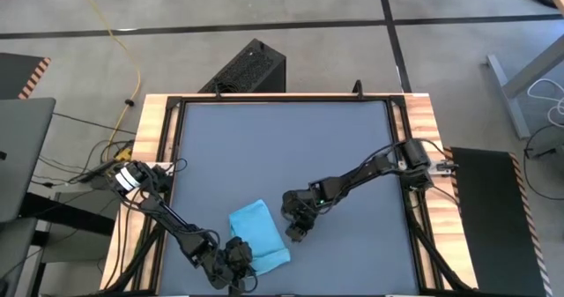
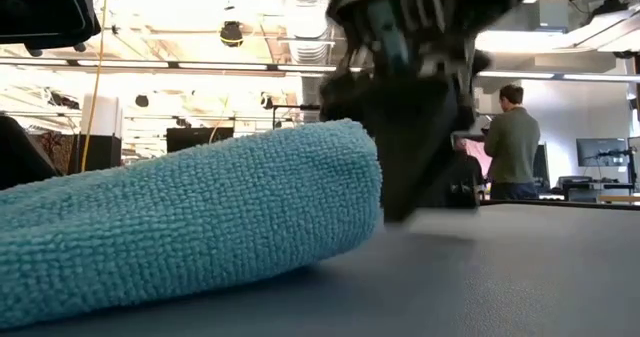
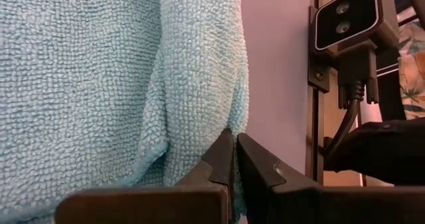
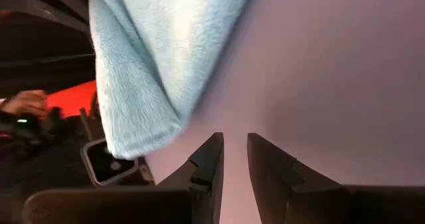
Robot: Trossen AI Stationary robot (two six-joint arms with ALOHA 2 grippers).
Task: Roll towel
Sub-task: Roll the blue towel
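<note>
— Dark fingers first: how does the left end effector (image 3: 232,159) stand?

— Its two tips are pressed together at the edge of the towel (image 1: 258,233), right where a fold of the cloth bunches; whether any fabric is pinched between them I cannot tell. From above it sits at the towel's near left corner, close to the front edge of the tabletop (image 1: 291,147).

— And the right end effector (image 4: 234,151)?

— Its fingers stand slightly apart with a narrow gap, holding nothing. It hovers just beside the towel's right side, over bare tabletop, not touching the cloth.

— What is the cloth like?

— Light sky-blue, soft, with a looped terry nap that shows clearly close up. In the low view it makes a thick rounded hump with a blunt end, lying flat on the smooth dark grey tabletop.

— Which way does it run?

— Seen from above it is an oblong whose long axis lies diagonally, from the upper left, nearer the middle of the tabletop, down to the lower right by the front edge.
</note>
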